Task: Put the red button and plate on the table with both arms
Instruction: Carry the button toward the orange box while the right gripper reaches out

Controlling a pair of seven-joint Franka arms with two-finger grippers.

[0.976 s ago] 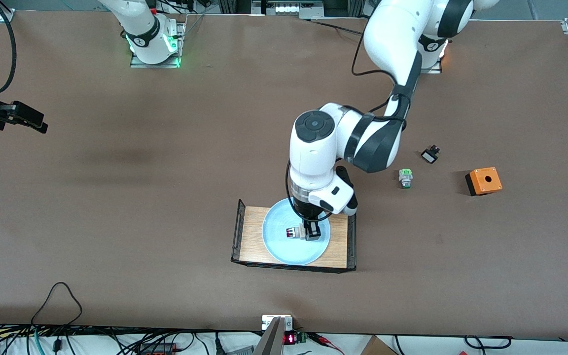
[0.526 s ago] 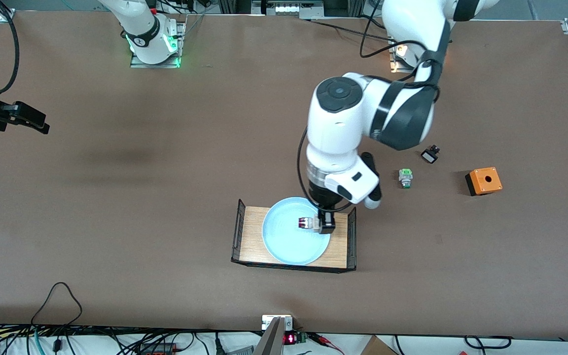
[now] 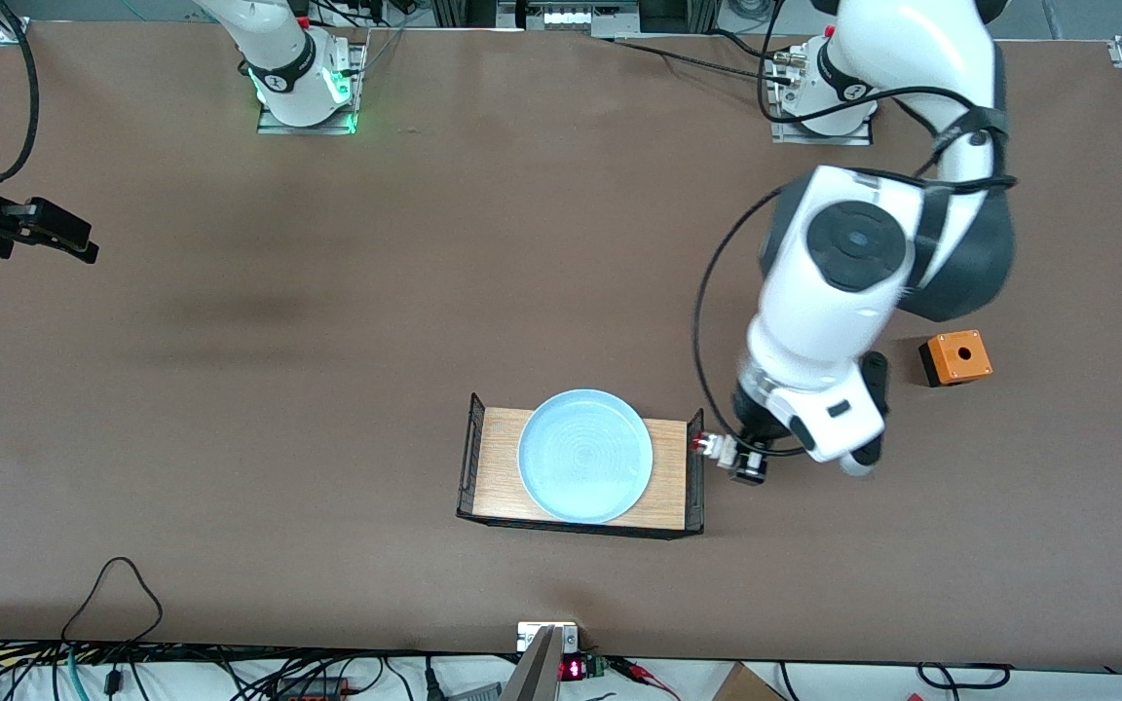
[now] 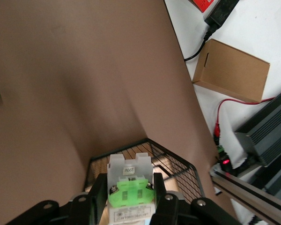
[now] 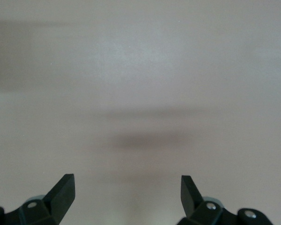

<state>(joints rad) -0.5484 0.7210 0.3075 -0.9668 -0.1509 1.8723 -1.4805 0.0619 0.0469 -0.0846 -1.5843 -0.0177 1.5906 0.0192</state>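
- Left gripper (image 3: 734, 461): clenched on the red button (image 3: 709, 446), up in the air just past the mesh end of the tray (image 3: 498, 472) toward the left arm's end of the table (image 3: 327, 312).
- Button, front view: red cap points toward the tray, whitish body runs back into the black fingers.
- Button, left wrist view: bright green block (image 4: 129, 193) sits between the two fingers (image 4: 97, 194), whitish body ahead of it. A small white tag on the body carries print that seems to start with "A"; a second white label below the green block is too small to read.
- Tray's black mesh end (image 4: 171, 164) shows under and ahead of the held button in the left wrist view.
- Plate (image 3: 585, 456): pale blue, round, lying flat on the light-wood tray, nothing on it. Tray stands in the nearer half of the table, about midway along it.
- Right gripper (image 3: 45, 234): waits over the table edge at the right arm's end, well apart from the tray. Fingers (image 5: 61, 192) spread wide, nothing between them, bare tabletop below.
- Orange box (image 3: 955, 357) with a round hole in its top, black side: on the table toward the left arm's end, beside the left arm's wrist.
- Cardboard box (image 4: 232, 70) and a dark unit with a small red light (image 4: 225, 161) sit off the table's edge, left wrist view.
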